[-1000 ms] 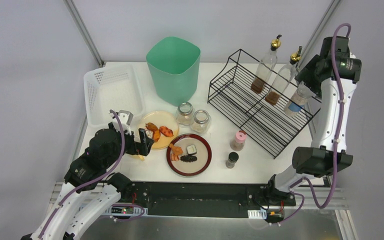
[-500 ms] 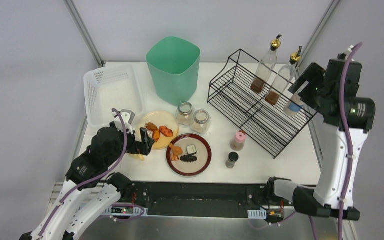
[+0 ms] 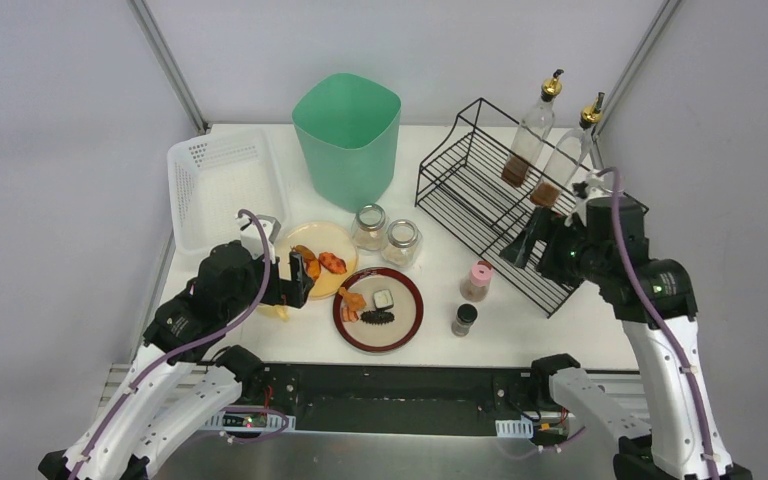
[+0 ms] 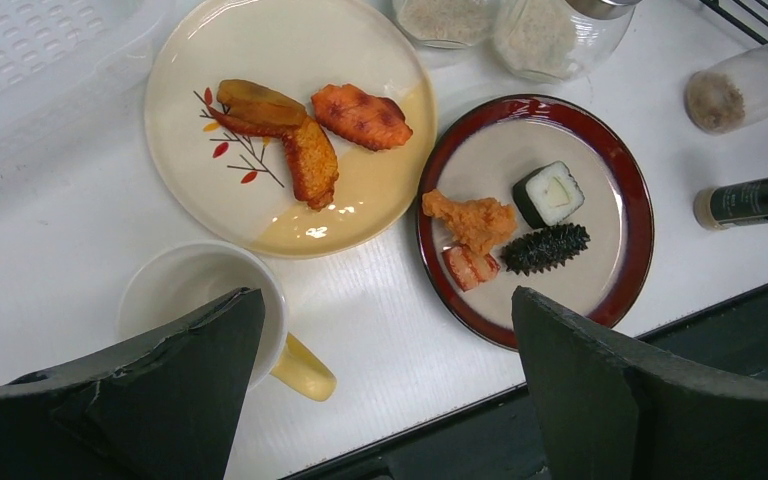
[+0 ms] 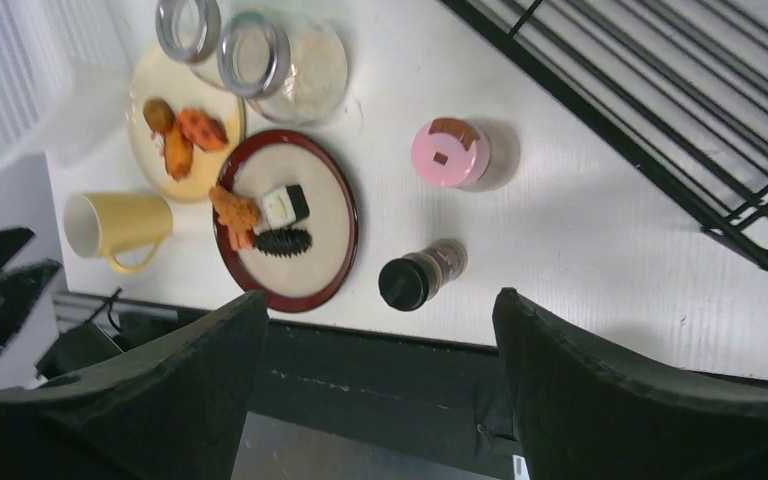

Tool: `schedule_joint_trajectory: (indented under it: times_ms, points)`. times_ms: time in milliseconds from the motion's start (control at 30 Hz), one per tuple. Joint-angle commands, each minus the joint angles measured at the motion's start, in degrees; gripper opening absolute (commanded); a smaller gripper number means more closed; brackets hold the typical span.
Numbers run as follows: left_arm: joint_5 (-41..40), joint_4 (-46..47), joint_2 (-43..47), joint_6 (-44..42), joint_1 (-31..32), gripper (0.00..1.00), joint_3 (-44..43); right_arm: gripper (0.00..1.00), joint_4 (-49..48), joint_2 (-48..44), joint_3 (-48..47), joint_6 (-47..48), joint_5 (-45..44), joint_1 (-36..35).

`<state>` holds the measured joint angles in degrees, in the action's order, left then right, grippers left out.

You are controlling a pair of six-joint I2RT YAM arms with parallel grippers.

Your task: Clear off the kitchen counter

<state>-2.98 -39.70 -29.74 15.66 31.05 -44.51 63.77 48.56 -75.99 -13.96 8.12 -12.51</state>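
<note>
A: How does the left gripper point(image 4: 385, 300) stand?

B: Its fingers are spread wide with nothing between them. It hangs above the kitchen counter point(image 3: 520, 320), not touching it.

A: What lies nearest it?

B: In its wrist view, a yellow mug point(image 4: 200, 300) sits just under one finger. A red-rimmed plate point(image 4: 632, 190) sits beside the other, carrying a sushi piece, a fried bit and a dark spiky piece. Farther ahead is a cream plate point(image 4: 210, 60) with three browned pieces of food. It lies close beside the red-rimmed plate, though I cannot tell if the rims meet.

A: And the right gripper point(image 5: 380, 300)?

B: Also parted and empty, raised well over the counter. A dark-capped shaker point(image 5: 415, 275) stands on the counter right below the gap between its fingers, and a pink-lidded shaker point(image 5: 450, 152) stands just beyond that. Two glass jars point(image 5: 300, 60) stand farther out, with the black wire rack point(image 5: 720, 210) off to one side.

A: So the counter itself?

B: It is white and matte, and runs beneath both grippers with every one of those things resting on it. Farther from the arms are a white perforated basket point(image 3: 220, 185) and a green bin point(image 3: 348, 135). Two oil bottles point(image 3: 532, 125) stand upright in the rack.

A: The room?

B: Plain grey walls, with slanted metal struts at the far corners.
</note>
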Motion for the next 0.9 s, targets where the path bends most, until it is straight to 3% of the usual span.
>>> schedule_joint_trajectory:
  times_ms: [0,267,567,633,867]
  points:
    - [1.18,1.12,-1.30,-0.46,-0.10,1.00,-0.66,0.86,-7.15,-0.18,5.67,-2.34,-1.52,-8.84]
    - [-1.80,1.03,-1.90,-0.56,-0.11,1.00,-0.58,0.92,-17.22,12.55,4.46,-4.21,-16.30,-26.78]
    - [-2.23,0.86,-2.70,-0.80,-0.11,1.00,-0.66,0.94,-23.72,34.46,-6.61,-3.55,-23.35,-31.21]
    - [-2.13,0.86,-3.02,-0.80,-0.11,1.00,-0.66,0.99,-23.78,38.53,-9.30,-3.21,-23.07,-31.35]
    - [-2.11,0.84,-2.71,-1.07,-0.11,1.00,-0.66,0.99,-23.87,49.13,-15.93,-3.05,-22.21,-32.03]
